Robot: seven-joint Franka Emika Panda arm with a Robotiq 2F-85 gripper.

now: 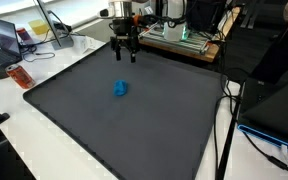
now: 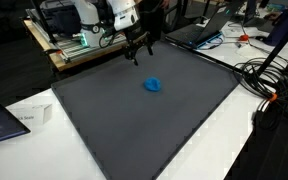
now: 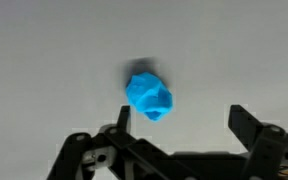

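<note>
My claw [image 1: 125, 54] hangs wide open, holding nothing, over the far side of the dark grey mat [image 1: 84, 130]. The small crumpled blue lump [image 1: 121, 88] lies apart from it at mid-mat, roundish, with no clear long axis.

In an exterior view, a dark grey mat [image 1: 134, 130] covers most of a white table [image 1: 29, 135]. 1 small blue object [image 1: 121, 88] lies alone on the mat, in its far half. The gripper [image 1: 124, 57] hangs above the mat near the far edge, pointing down, with its jaws spread apart and nothing between them. It stands beyond the blue object and clear of it. On the table to the left are an open laptop [image 1: 6, 38] and, just beside the mat's corner, an orange-red item [image 1: 21, 76] too small to identify. A slatted metal mounting plate [image 1: 179, 35] sits behind the gripper. A black cable [image 1: 227, 125] runs along the mat's right edge.
</note>
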